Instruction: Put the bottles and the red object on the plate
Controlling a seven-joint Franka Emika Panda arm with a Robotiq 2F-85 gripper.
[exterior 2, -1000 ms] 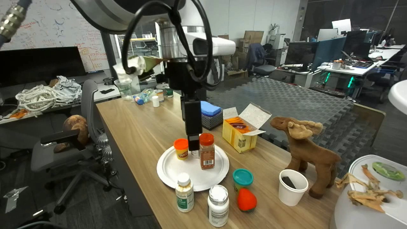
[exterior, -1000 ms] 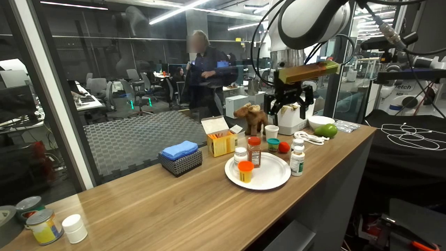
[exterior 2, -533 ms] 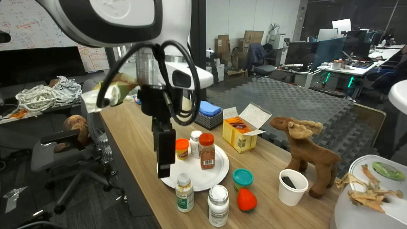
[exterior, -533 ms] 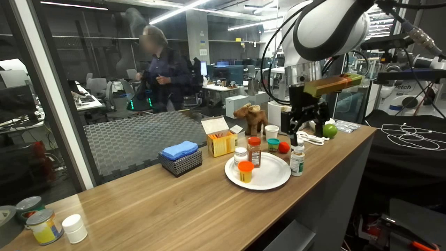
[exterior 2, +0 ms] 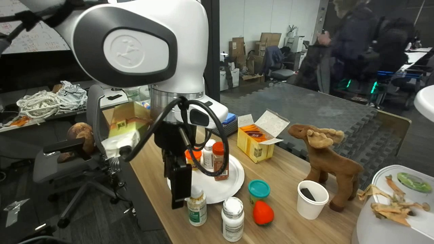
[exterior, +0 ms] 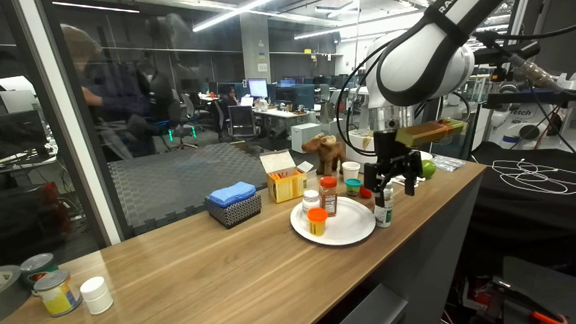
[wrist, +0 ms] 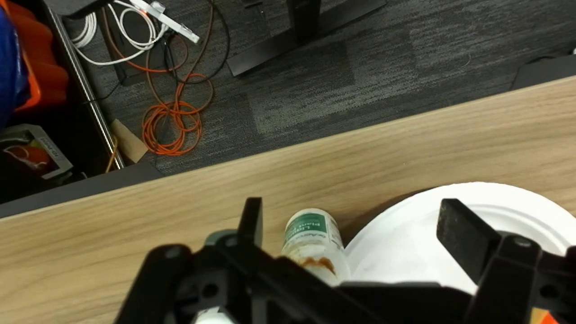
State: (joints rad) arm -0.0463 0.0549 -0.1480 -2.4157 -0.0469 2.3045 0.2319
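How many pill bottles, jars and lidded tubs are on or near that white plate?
Pill bottles: 3 (one on the plate, two near it)
Red-capped jar: 1 (on the plate)
Lidded tubs: 2 (one on the plate, one near it)
Total: 6

Partly hidden behind gripper [exterior: 395, 197] in an exterior view, likewise in wrist view: green-labelled bottle [exterior: 383, 216]; too small to read: print on foremost white bottle [exterior 2: 232, 222]; crossed by cable [exterior 2: 225, 145] in an exterior view: orange-lidded tub [exterior 2: 192, 165]; cut off by wrist view's right edge and covered lower down: plate [wrist: 477, 191]; cut off by upper edge in both exterior views: arm [exterior: 418, 67]; blurred and clipped at head: dark-clothed person [exterior 2: 356, 44]; clipped at right edge, not identifiable: white curved object [exterior 2: 425, 101]
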